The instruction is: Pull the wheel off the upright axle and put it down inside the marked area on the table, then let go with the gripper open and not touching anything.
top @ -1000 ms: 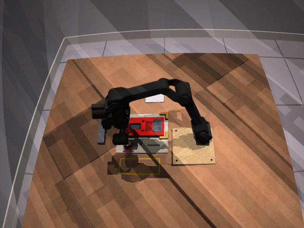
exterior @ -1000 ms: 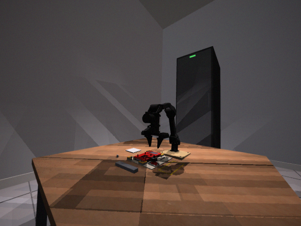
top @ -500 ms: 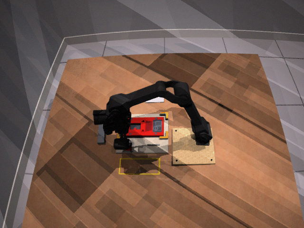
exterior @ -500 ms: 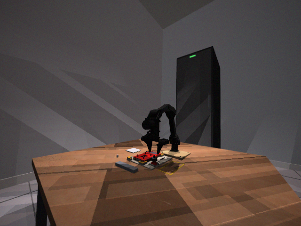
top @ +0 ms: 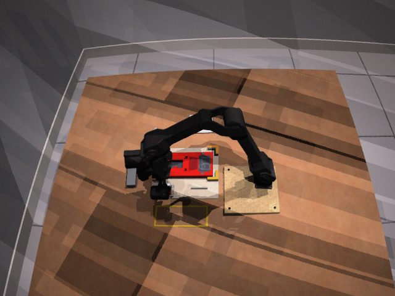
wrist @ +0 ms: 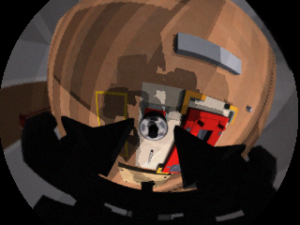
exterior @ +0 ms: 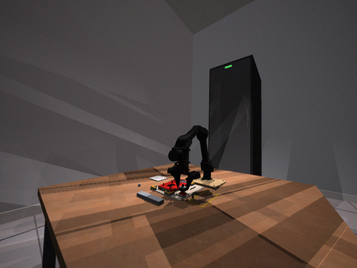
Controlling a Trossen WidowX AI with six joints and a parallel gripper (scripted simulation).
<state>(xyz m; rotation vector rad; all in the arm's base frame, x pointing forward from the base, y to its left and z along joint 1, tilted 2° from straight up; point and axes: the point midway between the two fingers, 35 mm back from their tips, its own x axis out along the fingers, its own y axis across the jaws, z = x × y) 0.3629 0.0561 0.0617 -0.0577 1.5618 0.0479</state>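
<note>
The wheel, grey-rimmed with a dark hub, is on the upright axle above a small red base at the edge of the pale board. The axle is mostly hidden by the wheel. My gripper is open and points down over the wheel. In the wrist view its fingertips stand on either side of the wheel, with a gap on each side. In the top view the arm mostly hides the wheel. The marked area, a yellow outline, lies beside the board, with nothing inside it but shadow.
A red chassis with dark pegs sits on the board beside the wheel, between orange corner brackets. A grey bar lies beyond the board's end. A white tile lies behind. The arm stands on a wooden plate.
</note>
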